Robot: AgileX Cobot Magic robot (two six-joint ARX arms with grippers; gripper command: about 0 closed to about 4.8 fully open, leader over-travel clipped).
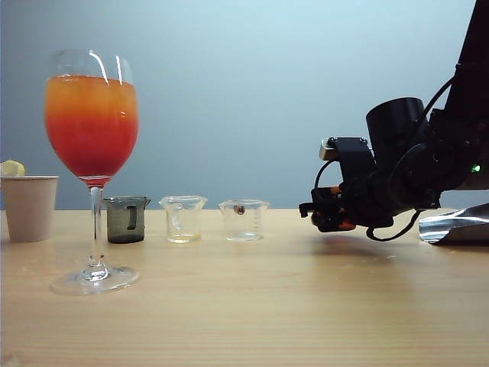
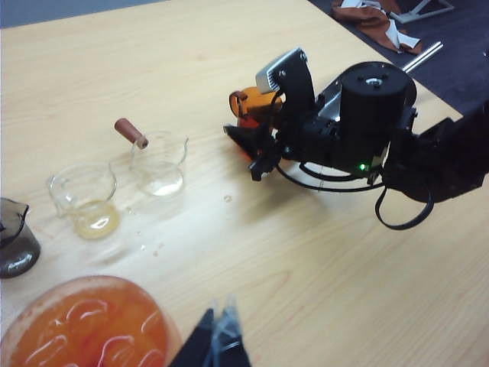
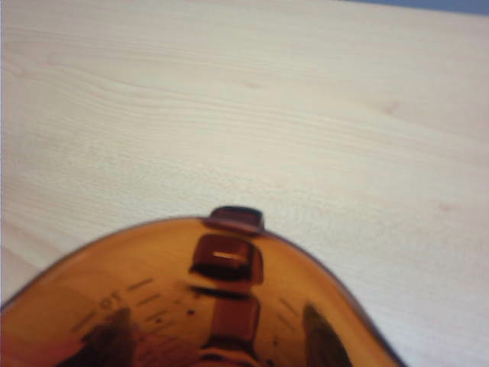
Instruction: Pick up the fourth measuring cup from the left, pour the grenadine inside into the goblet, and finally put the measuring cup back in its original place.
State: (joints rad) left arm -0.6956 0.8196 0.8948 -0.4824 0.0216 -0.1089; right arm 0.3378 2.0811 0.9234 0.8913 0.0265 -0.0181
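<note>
Two arms: right arm reaches in low over the worktop; of the left arm only the jaw tips show
goblet: one, upright at the row's left end, full of orange drink going deep red toward the bowl's bottom, so the grenadine reads as already poured
paper cup: one, behind-left of the goblet
Cups on the worktop: three in a row, one smoky grey cup, two clear cups, all upright
fourth measuring cup: one, amber, clamped in the right gripper, just above the worktop, right of the row; looks empty, but hard to be sure
Key relation: vacant fourth slot lies just right of the last clear cup, close to the left of the held cup; cup axis looks near upright, handle away from the wrist camera
Nearer arm: right, by a wide margin
left gripper: above and beside the goblet, jaws together, holding nothing
Step (judgement): setting the cup back, release not yet made
</note>
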